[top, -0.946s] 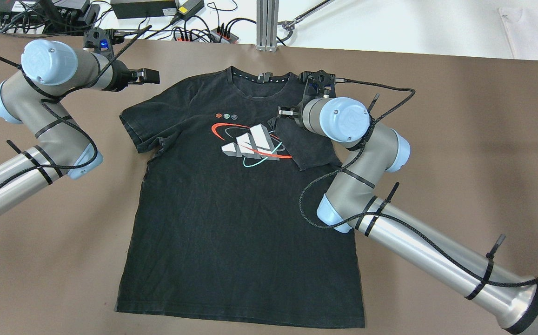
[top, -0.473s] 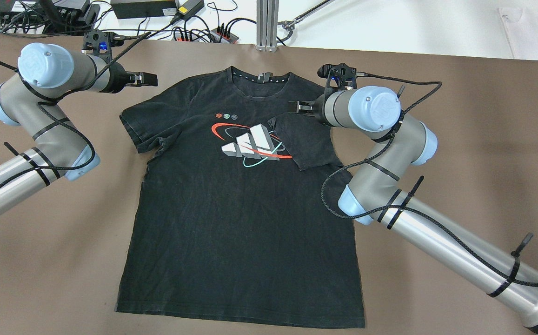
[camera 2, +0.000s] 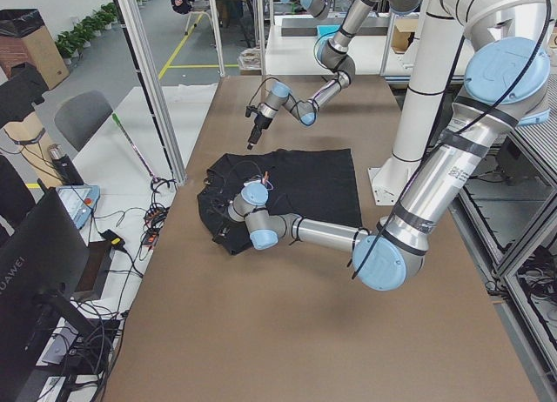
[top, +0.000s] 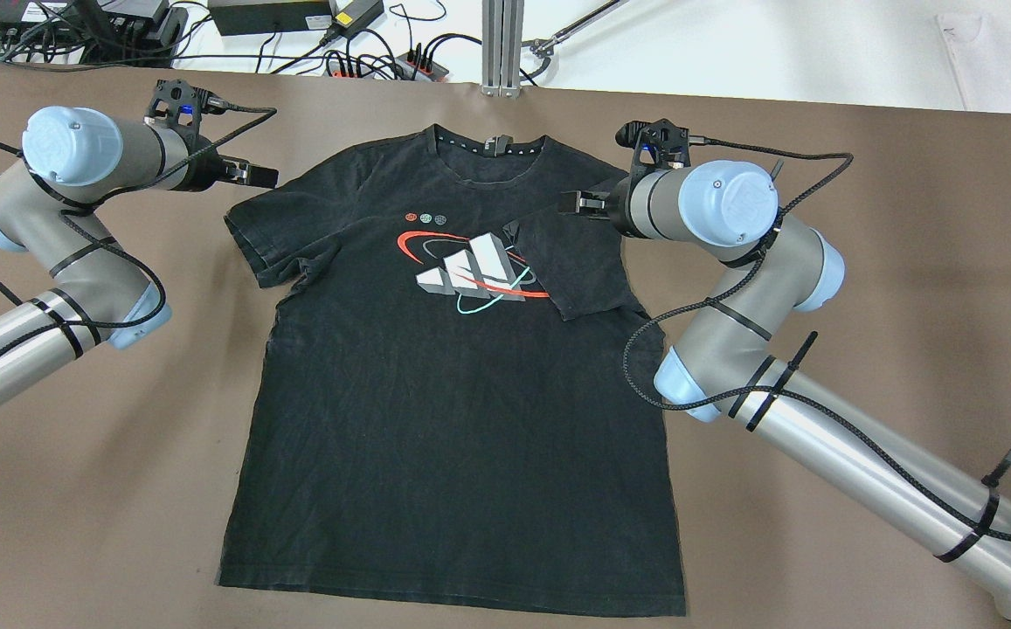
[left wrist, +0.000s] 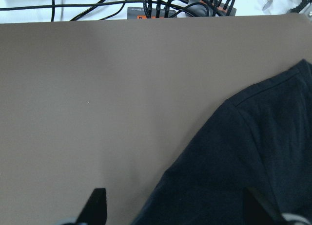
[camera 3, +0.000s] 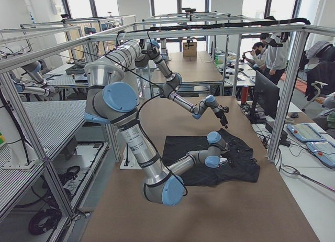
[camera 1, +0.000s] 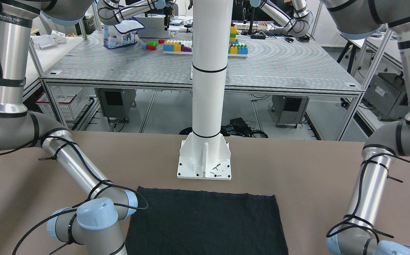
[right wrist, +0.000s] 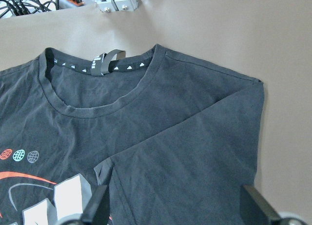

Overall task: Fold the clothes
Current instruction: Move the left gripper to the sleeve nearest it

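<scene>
Overhead exterior shows the black printed fabric T-shirt point(top: 435, 419) flat on the brown tabletop point(top: 863, 262), collar point(top: 488, 162) pointing away from the robot, long axis hem to collar. Its folded-in sleeve point(top: 579, 271) hides part of the print point(top: 470, 271). Left claw point(top: 265, 175) and right claw point(top: 568, 203) hover at the shoulders, spread wide, empty.

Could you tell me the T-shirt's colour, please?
Black T-shirt; the overhead view shows it best.
</scene>
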Robot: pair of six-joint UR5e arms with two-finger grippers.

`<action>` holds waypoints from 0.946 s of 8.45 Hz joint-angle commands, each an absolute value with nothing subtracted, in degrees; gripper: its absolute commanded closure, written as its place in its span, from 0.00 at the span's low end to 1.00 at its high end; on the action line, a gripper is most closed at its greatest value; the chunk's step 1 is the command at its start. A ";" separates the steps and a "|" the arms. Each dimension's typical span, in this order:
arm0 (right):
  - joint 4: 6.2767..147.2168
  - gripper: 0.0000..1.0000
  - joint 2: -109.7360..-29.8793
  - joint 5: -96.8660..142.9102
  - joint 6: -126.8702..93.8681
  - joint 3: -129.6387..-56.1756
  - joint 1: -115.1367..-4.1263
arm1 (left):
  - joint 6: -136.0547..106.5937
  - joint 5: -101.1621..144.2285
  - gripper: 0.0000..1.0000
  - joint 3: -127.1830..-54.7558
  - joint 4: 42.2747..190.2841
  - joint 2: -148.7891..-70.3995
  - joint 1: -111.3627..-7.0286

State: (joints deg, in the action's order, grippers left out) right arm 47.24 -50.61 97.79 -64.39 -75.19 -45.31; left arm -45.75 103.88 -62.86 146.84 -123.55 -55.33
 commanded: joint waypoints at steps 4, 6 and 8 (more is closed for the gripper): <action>47.29 0.06 -50.89 97.65 -64.25 -75.94 -45.35 | -43.59 106.59 0.00 -61.70 146.87 -122.18 -55.37; 47.37 0.06 -50.89 97.56 -63.99 -75.94 -45.35 | -43.24 106.61 0.00 -61.70 147.04 -120.24 -55.28; 47.37 0.06 -50.89 97.56 -63.98 -75.94 -45.35 | -43.33 106.70 0.00 -61.70 147.04 -120.15 -55.20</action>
State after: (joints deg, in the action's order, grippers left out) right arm 47.35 -50.89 97.58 -64.03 -75.93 -45.35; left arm -43.30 106.58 -61.66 147.01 -120.50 -55.25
